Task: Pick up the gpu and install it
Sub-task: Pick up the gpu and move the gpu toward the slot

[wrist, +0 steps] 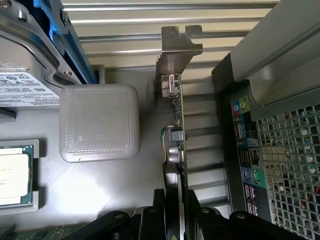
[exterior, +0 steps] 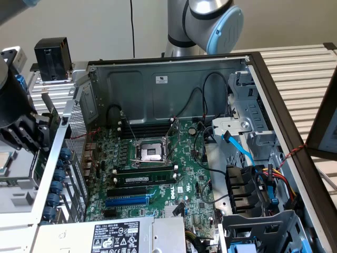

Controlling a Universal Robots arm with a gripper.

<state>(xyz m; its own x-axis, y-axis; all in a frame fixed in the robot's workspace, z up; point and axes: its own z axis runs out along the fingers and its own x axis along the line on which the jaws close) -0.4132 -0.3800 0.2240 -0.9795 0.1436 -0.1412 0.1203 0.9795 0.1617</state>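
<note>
The gpu (wrist: 176, 115) shows edge-on in the wrist view, a thin green board with small components and its metal end bracket (wrist: 179, 47) at the far end. My gripper (wrist: 175, 202) is shut on it, one black finger pressed against each face. In the exterior view my gripper (exterior: 37, 132) sits outside the open computer case at the exterior view's left, with the gpu (exterior: 54, 118) next to the case's rear wall (exterior: 76, 132). The green motherboard (exterior: 158, 168) lies inside the case, a blue expansion slot (exterior: 126, 201) near its front edge.
The case's rear port panel and mesh (wrist: 250, 155) stand close beside the card. A grey square block (wrist: 98, 122) and a processor in a tray (wrist: 15, 175) lie on its other side. Inside the case are memory sticks (exterior: 145, 179), cables, drive bays (exterior: 247, 195) and a power supply (exterior: 113, 234).
</note>
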